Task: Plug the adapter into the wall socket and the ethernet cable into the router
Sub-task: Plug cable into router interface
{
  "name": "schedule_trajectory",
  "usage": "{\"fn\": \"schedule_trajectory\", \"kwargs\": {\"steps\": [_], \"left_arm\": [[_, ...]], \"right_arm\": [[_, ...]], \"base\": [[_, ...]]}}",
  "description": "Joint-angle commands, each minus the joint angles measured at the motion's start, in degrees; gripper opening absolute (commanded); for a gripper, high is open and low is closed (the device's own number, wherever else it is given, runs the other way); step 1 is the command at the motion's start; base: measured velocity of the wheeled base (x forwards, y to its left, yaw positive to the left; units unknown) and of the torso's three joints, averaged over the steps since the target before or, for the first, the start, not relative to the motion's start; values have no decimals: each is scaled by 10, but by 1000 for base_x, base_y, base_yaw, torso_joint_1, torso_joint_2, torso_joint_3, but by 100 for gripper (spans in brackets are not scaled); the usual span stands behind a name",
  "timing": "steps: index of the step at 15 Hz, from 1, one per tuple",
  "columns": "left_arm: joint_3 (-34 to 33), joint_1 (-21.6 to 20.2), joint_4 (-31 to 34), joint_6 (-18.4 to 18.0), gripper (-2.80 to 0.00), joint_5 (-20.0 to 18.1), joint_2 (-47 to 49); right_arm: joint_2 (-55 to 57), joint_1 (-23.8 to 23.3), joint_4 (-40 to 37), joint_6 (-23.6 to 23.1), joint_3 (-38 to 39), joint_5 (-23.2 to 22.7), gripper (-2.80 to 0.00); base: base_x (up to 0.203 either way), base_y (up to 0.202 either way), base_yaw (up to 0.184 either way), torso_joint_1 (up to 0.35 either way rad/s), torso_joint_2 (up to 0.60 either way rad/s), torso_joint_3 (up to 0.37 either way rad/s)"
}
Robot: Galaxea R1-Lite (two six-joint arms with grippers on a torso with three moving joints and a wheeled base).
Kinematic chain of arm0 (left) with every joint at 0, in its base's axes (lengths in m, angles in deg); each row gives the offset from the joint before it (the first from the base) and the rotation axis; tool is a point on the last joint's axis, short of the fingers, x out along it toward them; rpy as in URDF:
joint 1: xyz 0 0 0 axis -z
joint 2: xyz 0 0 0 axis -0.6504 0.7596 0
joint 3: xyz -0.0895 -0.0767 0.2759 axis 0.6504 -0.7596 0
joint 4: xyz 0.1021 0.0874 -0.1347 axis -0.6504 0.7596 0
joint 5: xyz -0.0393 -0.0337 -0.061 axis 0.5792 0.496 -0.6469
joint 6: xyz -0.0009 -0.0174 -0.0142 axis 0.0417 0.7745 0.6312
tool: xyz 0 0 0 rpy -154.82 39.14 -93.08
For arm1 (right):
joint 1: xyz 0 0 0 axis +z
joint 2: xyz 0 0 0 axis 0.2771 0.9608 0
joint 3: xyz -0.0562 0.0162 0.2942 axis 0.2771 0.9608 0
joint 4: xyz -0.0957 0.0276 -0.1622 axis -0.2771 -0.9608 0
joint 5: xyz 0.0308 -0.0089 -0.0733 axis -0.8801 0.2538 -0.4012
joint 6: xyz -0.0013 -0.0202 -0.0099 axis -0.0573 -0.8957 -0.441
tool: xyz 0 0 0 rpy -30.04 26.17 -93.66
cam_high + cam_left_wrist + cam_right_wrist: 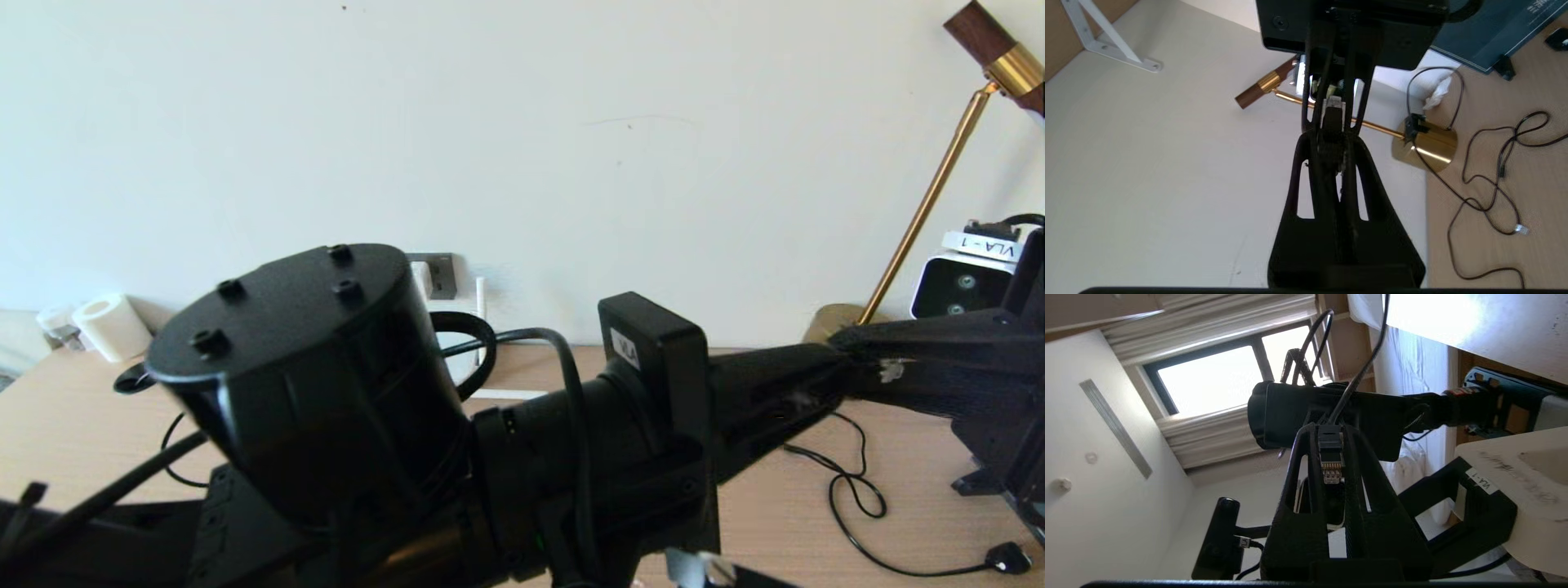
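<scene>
Closest to the head camera, the bulky black joint housing of the left arm [302, 367] is seen, filling the lower left and reaching across toward the right. At its far end the left tool [1331, 134] is met tip to tip by the right tool [1331, 457] above the right part of the table [82, 425]. The right tool is clenched on the ethernet cable [1331, 465], with the clear connector pinched between its fingers and the black lead running away toward the left arm. The left tool is also clamped shut, and the dark boot of the same connector appears to be gripped between its fingers. The wall socket [442, 274] is set low on the wall behind the left arm, with the white adapter [420, 282] seated against it, partly hidden. Just beside it, one antenna of the router [480, 309] is visible; the router body is mostly covered by the arm. A thin black cable [853, 490] is looped loose on the table at the right, near a brass lamp [922, 212]. A paper roll [106, 327] lies at the far left.
</scene>
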Motion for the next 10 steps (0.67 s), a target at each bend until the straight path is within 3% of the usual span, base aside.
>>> {"fn": "schedule_trajectory", "kwargs": {"steps": [1, 8, 9, 10], "left_arm": [[-5, 0, -2, -3, -280, 0, -2], [-5, -1, -2, -4, -280, 0, -2], [-5, -1, -2, -4, -280, 0, -2], [-5, -1, -2, -4, -280, 0, -2]], "right_arm": [[0, 1, 2, 5, 0, -5, -280], [-2, 1, 2, 2, 1, -5, -280], [-4, 1, 2, 2, 0, -4, 0], [-5, 1, 2, 0, 1, -3, 0]], "base": [[0, 0, 0, 0, 0, 0], [0, 0, 0, 0, 0, 0], [0, 0, 0, 0, 0, 0], [0, 0, 0, 0, 0, 0]]}}
